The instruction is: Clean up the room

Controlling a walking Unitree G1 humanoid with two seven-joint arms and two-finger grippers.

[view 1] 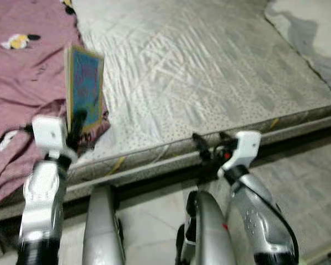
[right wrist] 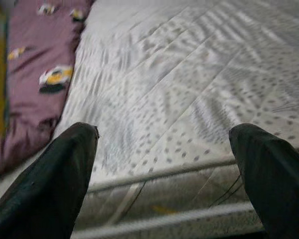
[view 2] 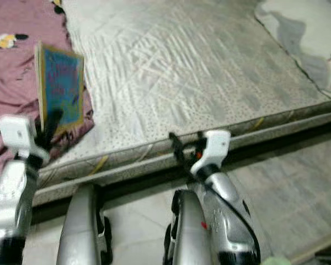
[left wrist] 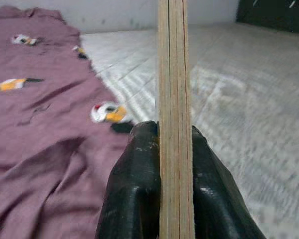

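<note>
A colourful picture book stands upright over the near left part of the mattress, held by its lower edge in my left gripper, which is shut on it. In the left wrist view the book's page edges run straight up between the two black fingers. My right gripper hovers at the mattress's front edge, open and empty; its fingertips stand wide apart in the right wrist view.
A mauve blanket with bird prints covers the mattress's left side. A grey and white cloth lies at the far right corner. Tiled floor runs along the front, with my legs below.
</note>
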